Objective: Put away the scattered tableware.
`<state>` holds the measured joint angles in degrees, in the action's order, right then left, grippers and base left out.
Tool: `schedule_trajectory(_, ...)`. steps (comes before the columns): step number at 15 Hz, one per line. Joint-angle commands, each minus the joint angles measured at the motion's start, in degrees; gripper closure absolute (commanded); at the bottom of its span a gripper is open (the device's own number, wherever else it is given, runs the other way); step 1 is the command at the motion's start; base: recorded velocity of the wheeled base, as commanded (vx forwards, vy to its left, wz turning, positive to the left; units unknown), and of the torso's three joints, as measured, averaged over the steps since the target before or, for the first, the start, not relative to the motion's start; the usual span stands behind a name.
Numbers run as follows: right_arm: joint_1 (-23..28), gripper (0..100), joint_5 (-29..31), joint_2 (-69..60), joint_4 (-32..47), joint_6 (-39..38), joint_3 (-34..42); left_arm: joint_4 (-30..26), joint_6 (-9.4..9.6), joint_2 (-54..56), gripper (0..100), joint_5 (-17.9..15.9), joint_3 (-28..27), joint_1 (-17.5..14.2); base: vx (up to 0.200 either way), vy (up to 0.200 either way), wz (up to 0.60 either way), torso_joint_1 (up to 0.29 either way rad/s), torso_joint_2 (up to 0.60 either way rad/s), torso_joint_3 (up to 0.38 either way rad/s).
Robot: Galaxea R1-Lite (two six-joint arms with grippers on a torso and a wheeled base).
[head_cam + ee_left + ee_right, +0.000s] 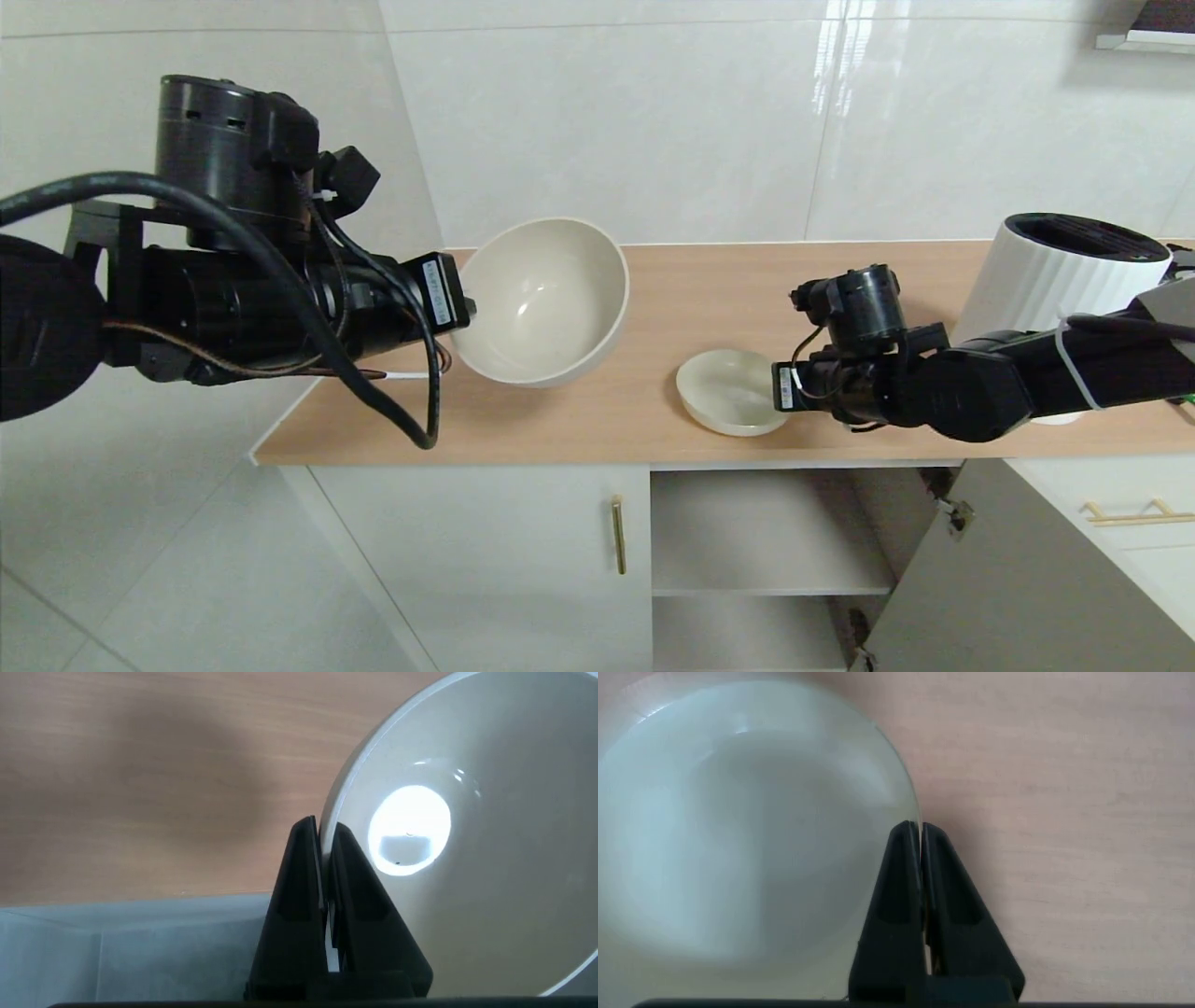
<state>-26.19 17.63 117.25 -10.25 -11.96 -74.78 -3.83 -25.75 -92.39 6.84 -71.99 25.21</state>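
A large cream bowl hangs tilted above the left part of the wooden counter, its opening facing me. My left gripper is shut on its rim; the left wrist view shows the two black fingers pinching the large bowl's edge. A small pale saucer-like bowl sits near the counter's front edge. My right gripper is shut on its right rim, and the right wrist view shows the fingers clamped over the small bowl's edge.
A white ribbed cylindrical container with a dark opening stands at the counter's right, behind my right arm. Below the counter, a cabinet stands open with bare shelves; its door swings out to the right. A closed door with a gold handle is on the left.
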Motion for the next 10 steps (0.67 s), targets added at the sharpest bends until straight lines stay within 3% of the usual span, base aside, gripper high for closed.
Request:
schedule_trajectory(1,0.17,100,-0.05,0.7,0.23,-0.17,-0.37,0.05,-0.01,0.9,100,0.02,0.27,0.01,0.0,0.0,0.0,0.0,0.0,0.0)
schedule_trajectory(4,0.35,100,-0.14,-2.73,1.64,-2.46,-0.72,0.05,-0.01,1.34,100,0.02,1.59,0.37,0.0,0.0,0.0,0.0,0.0,0.0)
schedule_trajectory(6,-0.01,100,-1.54,-8.62,8.76,-5.53,-0.72,0.4,-0.01,2.57,100,-0.16,5.36,1.6,0.0,0.0,0.0,0.0,0.0,0.0)
schedule_trajectory(10,-0.45,100,-11.3,-23.82,21.77,-9.84,1.92,1.02,0.35,6.26,100,-0.16,11.78,3.71,0.0,0.0,0.0,0.0,0.0,0.0)
